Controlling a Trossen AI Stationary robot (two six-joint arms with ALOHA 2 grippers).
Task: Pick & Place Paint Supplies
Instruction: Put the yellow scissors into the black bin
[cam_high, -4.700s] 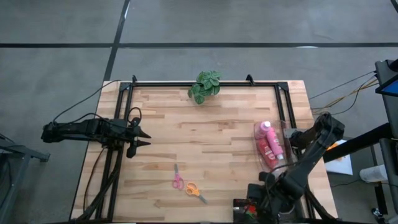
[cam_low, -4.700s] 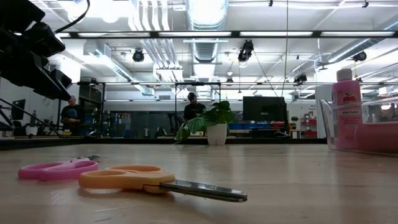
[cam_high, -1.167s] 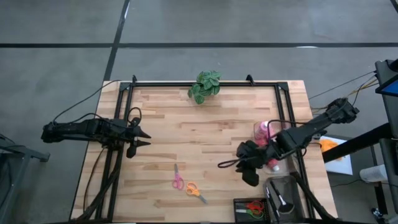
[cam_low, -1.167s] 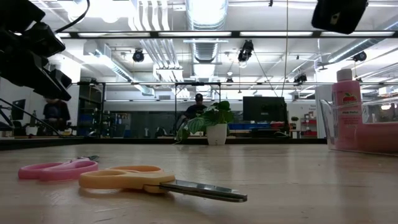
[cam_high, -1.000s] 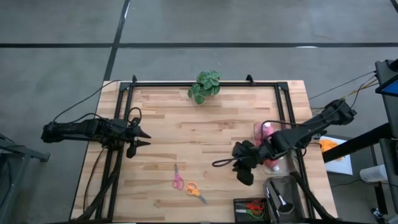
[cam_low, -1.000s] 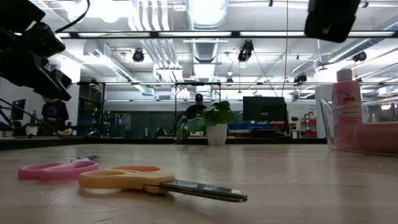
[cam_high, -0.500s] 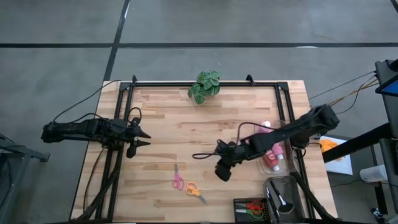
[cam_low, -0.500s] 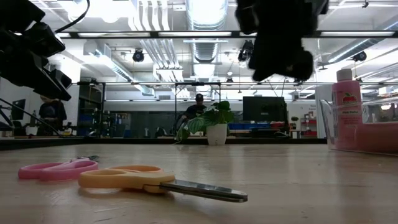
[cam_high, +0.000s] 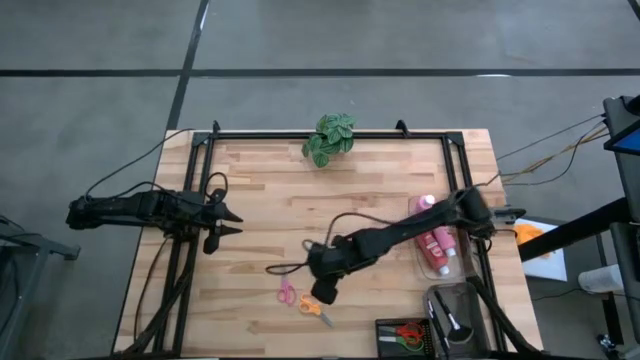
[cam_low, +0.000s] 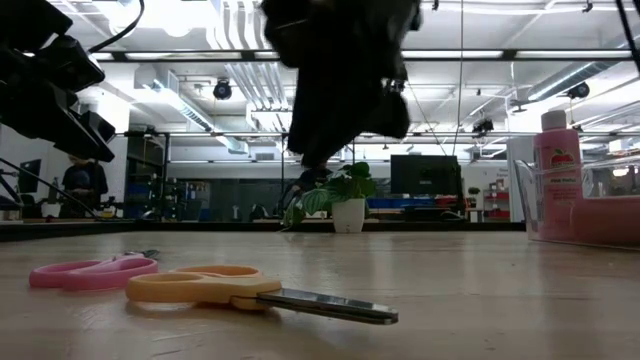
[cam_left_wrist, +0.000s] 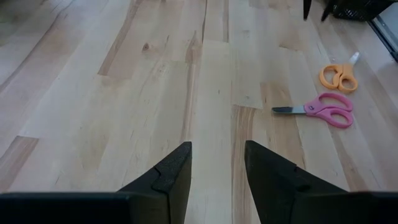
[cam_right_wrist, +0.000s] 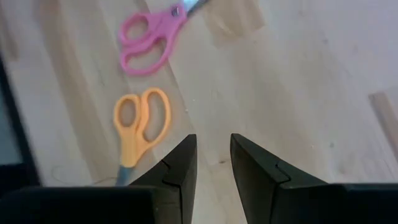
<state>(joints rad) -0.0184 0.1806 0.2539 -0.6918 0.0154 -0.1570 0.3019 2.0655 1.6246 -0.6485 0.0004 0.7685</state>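
Observation:
Pink and red squeeze bottles (cam_high: 434, 232) with white caps lie in a clear bin (cam_high: 456, 262) at the table's right edge. In the low view one pink bottle (cam_low: 557, 160) stands up in that bin (cam_low: 530, 205). My right gripper (cam_high: 322, 290) (cam_right_wrist: 213, 163) hovers open above the wood, beside the orange scissors (cam_right_wrist: 138, 127) and the pink scissors (cam_right_wrist: 152, 40), and touches nothing. In the low view it hangs well above the table (cam_low: 312, 150). My left gripper (cam_high: 232, 221) (cam_left_wrist: 217, 167) waits open at the left side, with nothing in it.
A potted green plant (cam_high: 330, 138) stands at the far edge. The pink scissors (cam_high: 285, 291) and the orange scissors (cam_high: 312, 307) lie near the front middle. A clear cup (cam_high: 450, 318) and a black tray (cam_high: 404, 335) sit at the near right corner. A cable (cam_high: 285, 268) trails from the right arm.
My right gripper has swung from beside the clear bin toward the table's left edge, stretching out across the middle. It has sunk lower and now hangs over the scissors. Its fingers have opened partway. Nothing on the table has moved.

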